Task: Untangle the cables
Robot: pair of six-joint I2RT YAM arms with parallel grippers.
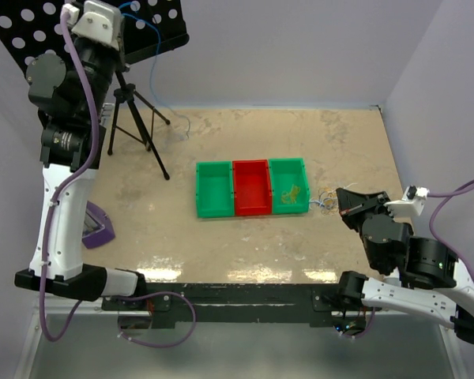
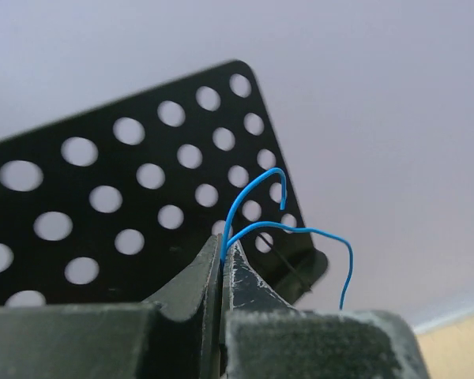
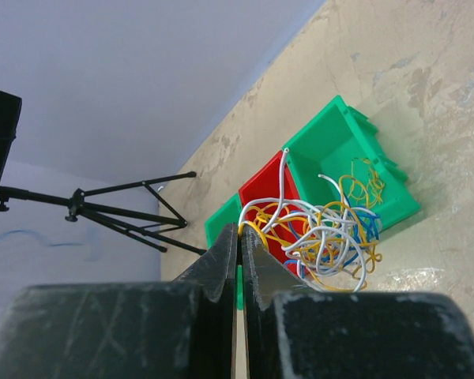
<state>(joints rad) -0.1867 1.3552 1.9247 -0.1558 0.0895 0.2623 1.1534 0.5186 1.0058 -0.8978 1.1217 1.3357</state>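
My left gripper (image 1: pixel 123 14) is raised high at the far left, in front of the black perforated stand plate (image 2: pixel 103 197). It is shut (image 2: pixel 221 251) on a thin blue cable (image 2: pixel 300 230). That cable (image 1: pixel 151 71) hangs from it down toward the table by the tripod. My right gripper (image 1: pixel 341 202) is raised at the right of the bins. It is shut (image 3: pixel 239 229) on a yellow cable loop at the edge of a tangle (image 3: pixel 332 237) of white, yellow and blue cables. The tangle (image 1: pixel 325 202) hangs in the air just right of the bins.
Three bins stand in a row mid-table: green (image 1: pixel 213 189), red (image 1: pixel 251 187) and green (image 1: pixel 288 185), the last with yellow cables in it. A black tripod (image 1: pixel 138 126) stands at the back left. A purple object (image 1: pixel 95 225) lies at the left edge.
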